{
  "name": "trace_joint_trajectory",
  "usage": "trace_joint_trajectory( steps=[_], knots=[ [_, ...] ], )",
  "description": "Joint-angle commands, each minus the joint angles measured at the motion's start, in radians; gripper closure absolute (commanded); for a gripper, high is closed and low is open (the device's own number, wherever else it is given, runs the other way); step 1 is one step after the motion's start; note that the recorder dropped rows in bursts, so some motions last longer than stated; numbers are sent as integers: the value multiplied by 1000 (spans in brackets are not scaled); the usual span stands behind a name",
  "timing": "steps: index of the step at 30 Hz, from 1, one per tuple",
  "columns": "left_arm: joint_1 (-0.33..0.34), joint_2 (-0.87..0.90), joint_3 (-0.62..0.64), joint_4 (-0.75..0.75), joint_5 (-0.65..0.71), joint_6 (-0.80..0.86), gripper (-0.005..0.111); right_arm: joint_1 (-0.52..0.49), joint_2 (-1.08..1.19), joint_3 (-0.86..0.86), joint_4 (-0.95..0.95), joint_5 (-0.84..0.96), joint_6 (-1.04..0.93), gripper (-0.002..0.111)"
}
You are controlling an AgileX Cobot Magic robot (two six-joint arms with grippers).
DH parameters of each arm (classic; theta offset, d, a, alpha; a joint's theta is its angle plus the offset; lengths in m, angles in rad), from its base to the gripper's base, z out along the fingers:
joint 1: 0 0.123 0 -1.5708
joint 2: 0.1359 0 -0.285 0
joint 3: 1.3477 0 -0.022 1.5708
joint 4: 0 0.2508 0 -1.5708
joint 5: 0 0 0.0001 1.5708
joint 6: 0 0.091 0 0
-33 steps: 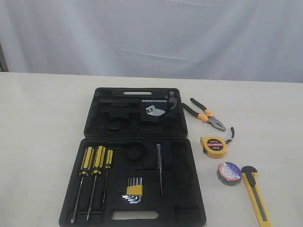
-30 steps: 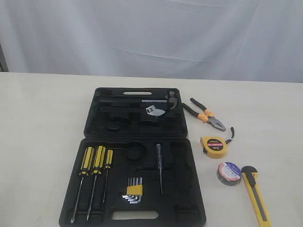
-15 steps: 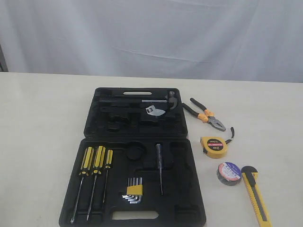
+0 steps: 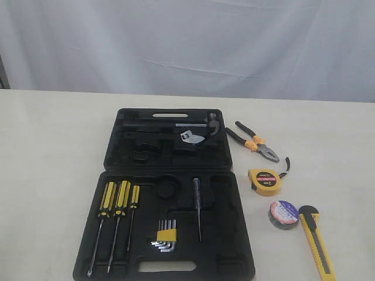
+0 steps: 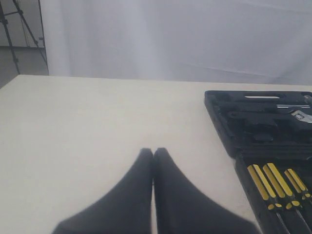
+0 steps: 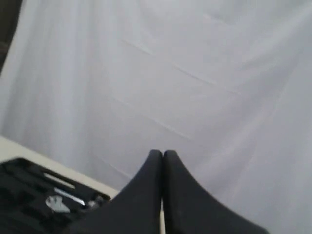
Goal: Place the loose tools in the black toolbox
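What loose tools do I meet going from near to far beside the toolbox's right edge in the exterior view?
utility knife → roll of tape → tape measure → pliers

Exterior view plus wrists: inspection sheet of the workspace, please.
Surface: pale table.
Job's things: black toolbox lies open; pliers, tape measure, tape roll and utility knife lie on the table to its right, none inside.
Clutter: screwdrivers and hex keys seated in the toolbox.
Grippers: left gripper shut, empty; right gripper shut, empty.
Cables: nothing seen.
Surroundings: white curtain behind; tripod beyond the table.
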Motion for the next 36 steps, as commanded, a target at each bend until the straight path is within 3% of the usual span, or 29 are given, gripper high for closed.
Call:
trace_joint_trajectory(
  steps=[1,6,11,13,15,18,20,23,27,32,36],
  knots=[
    [-2,-3,2,-2,0,0,107,-4,-6,1,-8,-110,117,109],
    [-2,-3,2,-2,0,0,107,-4,-6,1,213,-52,375,109],
    [-2,-3,2,-2,0,0,107,-2,-6,-114,230,362,560,109],
    [-2,-3,2,-2,0,0,107,24,16,-187,282,441,527,109],
    [-2,-3,2,-2,0,0,107,91,95,-311,335,568,326,109],
    [-2,-3,2,-2,0,-2,107,215,359,-602,303,1055,253,109],
    [-2,-3,2,-2,0,-2,107,275,534,-724,260,1225,238,109],
    [-2,-3,2,-2,0,-2,107,322,772,-817,139,1214,233,109],
    [-2,-3,2,-2,0,-2,107,322,1044,-840,171,1241,231,109],
    [-2,-3,2,-2,0,-2,107,306,1269,-840,284,1200,146,109],
    [-2,-3,2,-2,0,-2,107,236,1357,-840,438,1120,41,109]
  ],
)
